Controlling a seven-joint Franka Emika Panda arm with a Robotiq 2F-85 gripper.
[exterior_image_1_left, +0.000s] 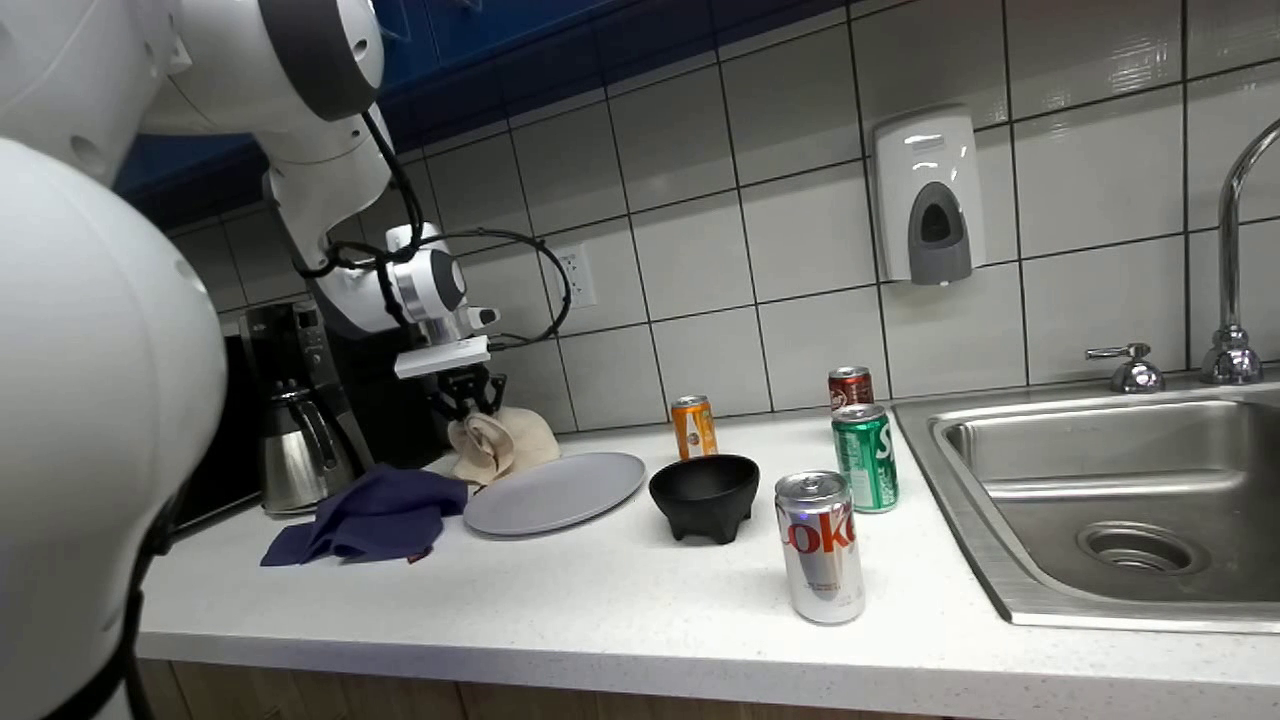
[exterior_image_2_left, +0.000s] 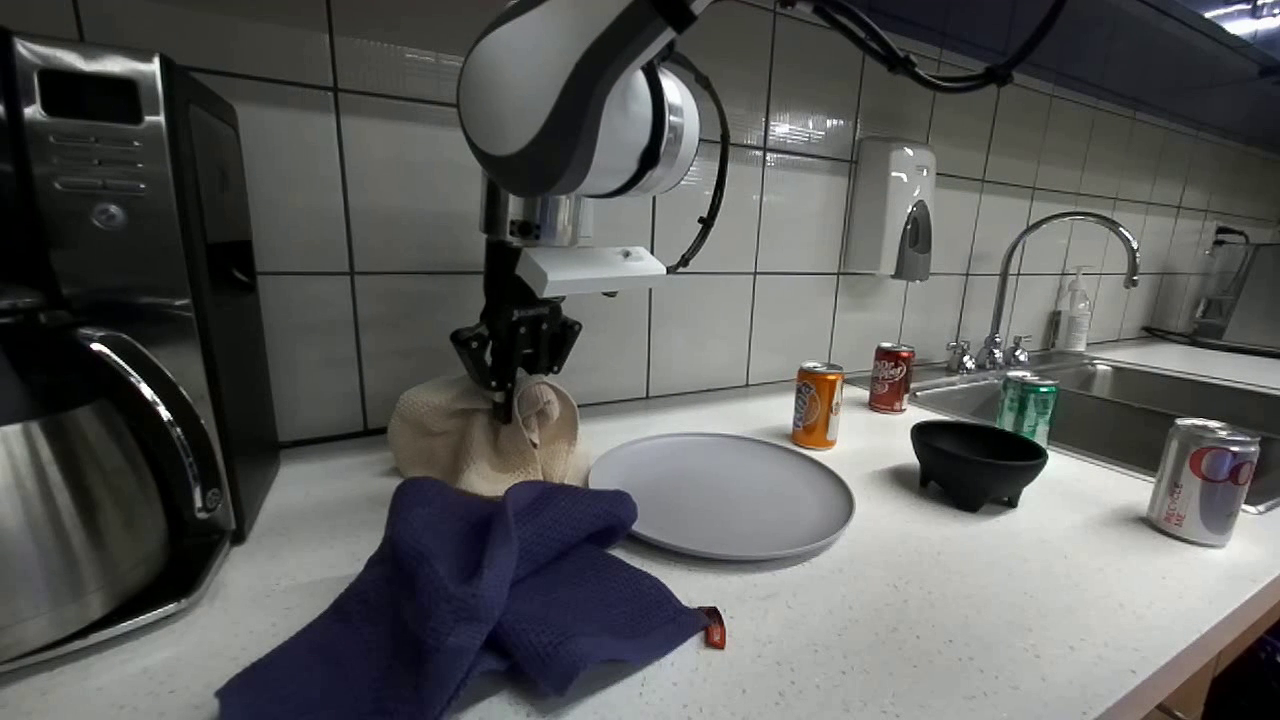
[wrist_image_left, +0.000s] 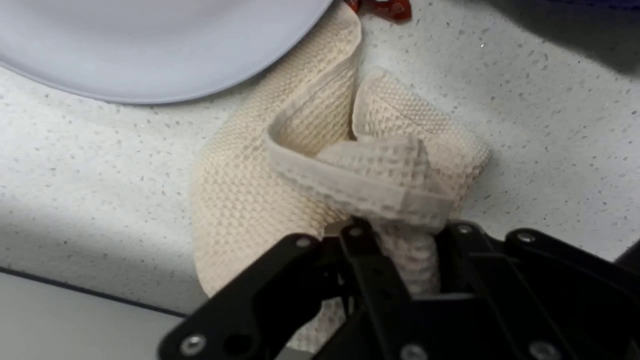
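Remotely, I had a black two-fingered gripper (wrist_image_left: 407, 230) at a cream waffle-weave cloth (wrist_image_left: 250, 210) just beside a round grey plate (exterior_image_2_left: 720, 490). It stood parted a little around a fold; whether it pinched, I could not tell. I judged that fold gathered up, the rest unlifted. Well apart from the plate, a silver cylindrical metal can (exterior_image_2_left: 1200, 485) read "RECYCLE ME" and, partly, "Co".

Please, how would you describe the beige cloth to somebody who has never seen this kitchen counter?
In an exterior view, go right from the big coffee maker along the tiled wall toward the grey plate. Just before it lies the beige cloth, crumpled, one fold between the gripper fingers. Its pale colour sets it apart from the dark blue cloth nearby.
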